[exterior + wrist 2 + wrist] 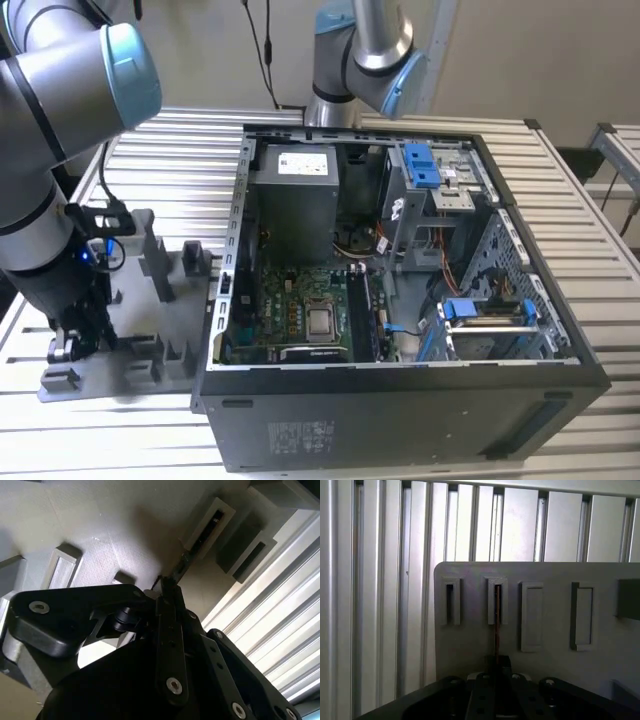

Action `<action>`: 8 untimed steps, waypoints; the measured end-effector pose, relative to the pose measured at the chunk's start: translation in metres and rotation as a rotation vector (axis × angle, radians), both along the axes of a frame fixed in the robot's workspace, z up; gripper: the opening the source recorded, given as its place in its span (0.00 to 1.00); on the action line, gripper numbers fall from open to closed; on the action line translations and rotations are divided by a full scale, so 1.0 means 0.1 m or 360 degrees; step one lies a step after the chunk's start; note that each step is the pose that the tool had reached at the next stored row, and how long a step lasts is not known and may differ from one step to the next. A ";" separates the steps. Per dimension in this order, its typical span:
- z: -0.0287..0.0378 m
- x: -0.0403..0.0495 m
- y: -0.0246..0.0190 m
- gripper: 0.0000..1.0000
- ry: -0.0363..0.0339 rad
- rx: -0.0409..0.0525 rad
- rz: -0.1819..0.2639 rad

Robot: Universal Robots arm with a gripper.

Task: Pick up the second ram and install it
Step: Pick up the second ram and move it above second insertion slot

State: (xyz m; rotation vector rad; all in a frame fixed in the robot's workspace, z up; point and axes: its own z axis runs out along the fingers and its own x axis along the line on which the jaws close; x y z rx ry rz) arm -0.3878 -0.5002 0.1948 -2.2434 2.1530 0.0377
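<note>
The second ram [496, 630] is a thin dark stick seen edge-on. One end sits in a slot of the grey holder [465, 645] and the other end lies between my fingers. My gripper [497, 664] is shut on it, low over the holder. In the second wrist view the ram [186, 562] runs from a rectangular slot [207, 525] down to my gripper [164, 586]. In the exterior view my gripper [75, 343] hangs over the near end of the holder [150, 300], at that view's left, beside the open computer case [400, 420].
The case lies open with its motherboard [300, 315] facing up, a power supply [295, 195] at the back and blue clips [420, 165]. A second arm [360, 50] stands behind the case. Grey holder blocks [155, 250] rise near my wrist. The table [580, 260] is ribbed metal.
</note>
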 end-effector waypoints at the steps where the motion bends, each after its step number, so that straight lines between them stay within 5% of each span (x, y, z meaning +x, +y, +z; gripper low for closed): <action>1: 0.000 0.000 0.000 0.14 0.0000 0.0000 0.0000; 8: 0.000 0.000 0.000 0.14 0.0000 0.0000 0.0000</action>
